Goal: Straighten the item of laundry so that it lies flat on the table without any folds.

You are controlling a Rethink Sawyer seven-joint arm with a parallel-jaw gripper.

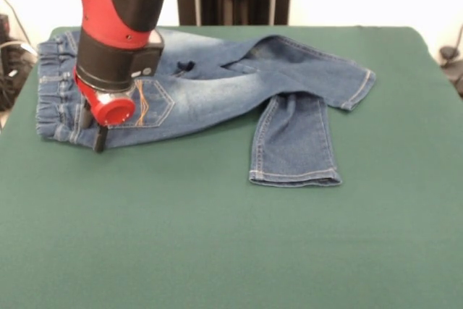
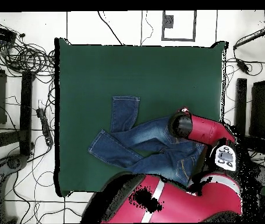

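Denim jeans (image 1: 217,85), legs crossed, on green felt table (image 1: 217,244); pincer (image 1: 98,135) grip at waist unclear.

You have small blue faded jeans (image 1: 217,85) lying on the dark green surface (image 1: 217,244), gathered waistband at one end, orange-stitched pockets up, one leg stretched out, the other bent across beneath it.

Bare table (image 1: 217,251) beside jeans (image 1: 217,85)

Counts on view
One jeans (image 1: 217,88), one table (image 1: 217,251), one arm (image 1: 119,5), one gripper (image 1: 99,139), two legs, two visible pockets.
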